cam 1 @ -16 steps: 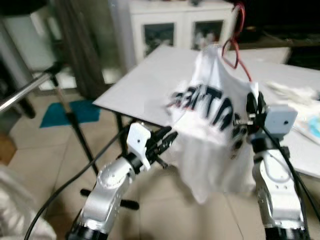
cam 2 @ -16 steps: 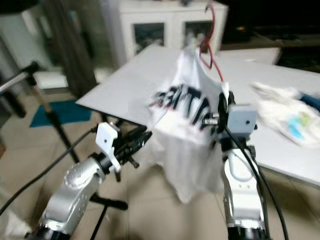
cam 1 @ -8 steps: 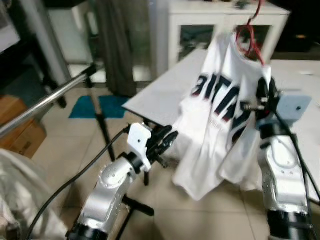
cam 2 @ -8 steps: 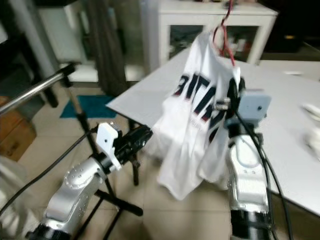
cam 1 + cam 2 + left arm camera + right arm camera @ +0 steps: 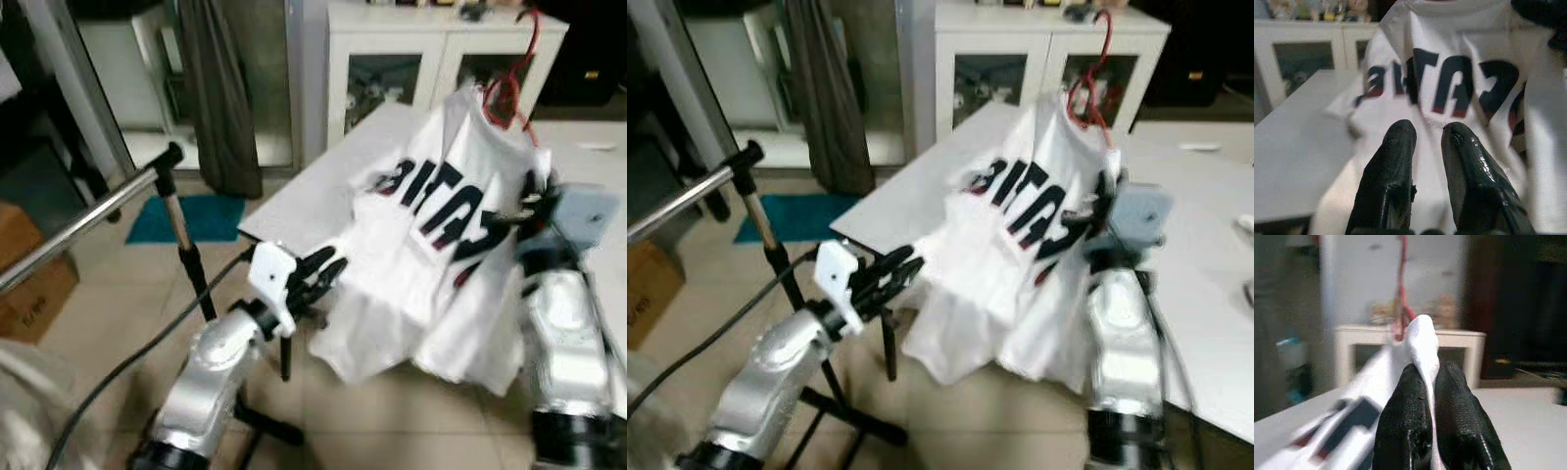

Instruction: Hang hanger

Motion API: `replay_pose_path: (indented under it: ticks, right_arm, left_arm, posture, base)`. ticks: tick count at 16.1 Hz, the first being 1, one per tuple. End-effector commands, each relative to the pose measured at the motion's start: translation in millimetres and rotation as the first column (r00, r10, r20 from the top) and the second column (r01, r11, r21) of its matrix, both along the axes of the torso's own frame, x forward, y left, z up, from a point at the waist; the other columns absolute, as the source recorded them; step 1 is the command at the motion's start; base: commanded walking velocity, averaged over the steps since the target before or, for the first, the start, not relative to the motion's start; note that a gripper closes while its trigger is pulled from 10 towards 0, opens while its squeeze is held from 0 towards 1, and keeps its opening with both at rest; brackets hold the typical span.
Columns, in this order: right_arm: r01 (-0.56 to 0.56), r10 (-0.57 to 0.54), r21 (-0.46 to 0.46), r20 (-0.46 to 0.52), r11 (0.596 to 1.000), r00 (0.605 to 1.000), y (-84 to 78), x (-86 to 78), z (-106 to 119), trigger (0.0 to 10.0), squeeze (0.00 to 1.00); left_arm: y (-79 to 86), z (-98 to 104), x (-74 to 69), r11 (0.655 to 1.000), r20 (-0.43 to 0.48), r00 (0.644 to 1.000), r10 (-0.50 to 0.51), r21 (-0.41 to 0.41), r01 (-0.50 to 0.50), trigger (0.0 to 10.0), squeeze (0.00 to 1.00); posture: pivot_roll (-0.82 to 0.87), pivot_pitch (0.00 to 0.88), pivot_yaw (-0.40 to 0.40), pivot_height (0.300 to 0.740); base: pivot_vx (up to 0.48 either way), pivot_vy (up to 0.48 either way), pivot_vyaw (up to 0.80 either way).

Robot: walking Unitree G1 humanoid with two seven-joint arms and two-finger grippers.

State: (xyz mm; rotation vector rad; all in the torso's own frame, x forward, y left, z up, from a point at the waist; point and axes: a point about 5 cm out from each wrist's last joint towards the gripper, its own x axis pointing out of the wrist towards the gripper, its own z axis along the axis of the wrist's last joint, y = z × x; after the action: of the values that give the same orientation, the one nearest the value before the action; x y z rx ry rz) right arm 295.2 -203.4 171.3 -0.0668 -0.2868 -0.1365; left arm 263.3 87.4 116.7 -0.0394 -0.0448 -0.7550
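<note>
While right pincer point(image 5: 1104, 195) raised, clamped on shirt point(image 5: 1019, 264) w/ red hanger point(image 5: 1091, 80): left pincer point(image 5: 328, 266) fwd, slightly parted.

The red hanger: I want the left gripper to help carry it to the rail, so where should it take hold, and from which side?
Probably at the bare neck of the red hanger, just above the collar of the white shirt, since cloth covers the shoulders. The right gripper pinches the shirt's right edge, so the left gripper, now empty, should come from the robot's left, leaving the hook free for the rail.
</note>
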Motion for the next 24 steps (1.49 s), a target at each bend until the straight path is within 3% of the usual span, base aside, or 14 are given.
replay_pose_path:
  ticks: [1,14,17,22,23,24]
  right_arm:
    - [-0.02,0.02,0.002,0.043,1.0,0.999,2.7,-1.8,8.6,10.0,0.0]
    - [-0.057,0.056,0.013,0.039,0.998,0.998,11.5,-3.3,7.3,10.0,0.0]
    - [-0.055,0.055,0.012,0.048,0.998,0.997,9.8,-2.1,11.2,10.0,0.0]
    - [0.088,-0.087,-0.059,0.019,0.994,0.996,-20.1,6.8,17.9,10.0,0.0]
    - [0.099,-0.101,-0.081,-0.014,0.992,0.995,-27.5,10.4,17.2,10.0,0.0]
    - [0.028,-0.036,-0.088,-0.095,0.996,0.995,-25.4,16.2,9.2,10.0,0.0]
  left_arm:
    - [-3.8,4.3,1.4,1.0,0.022,1.0,-0.008,0.005,0.008,10.0,0.0]
    - [-3.7,4.0,-0.5,1.0,0.022,1.0,-0.005,0.004,0.004,10.0,0.0]
    - [-3.6,4.0,0.0,1.0,0.021,1.0,-0.003,0.003,0.003,10.0,0.0]
    - [-5.0,5.0,2.3,1.0,0.024,1.0,-0.006,-0.006,0.006,10.0,0.0]
    - [-5.1,6.3,3.5,1.0,0.032,0.999,-0.005,-0.009,0.005,10.0,0.0]
    - [-4.9,8.7,5.9,1.0,0.052,0.999,-0.002,-0.005,0.003,10.0,0.0]
  posture:
    - [0.03,0.0,0.008,0.723]
    - [0.04,0.0,0.0,0.723]
    - [0.04,0.0,0.002,0.723]
    - [0.03,0.0,0.0,0.723]
    - [0.03,0.0,-0.002,0.723]
    - [0.03,0.0,-0.003,0.723]
  base:
    - [0.322,-0.352,0.0]
    - [0.315,-0.357,0.0]
    - [0.314,0.0,0.0]
    - [0.0,0.0,0.0]
    - [0.0,0.0,0.0]
    - [0.0,0.0,0.0]
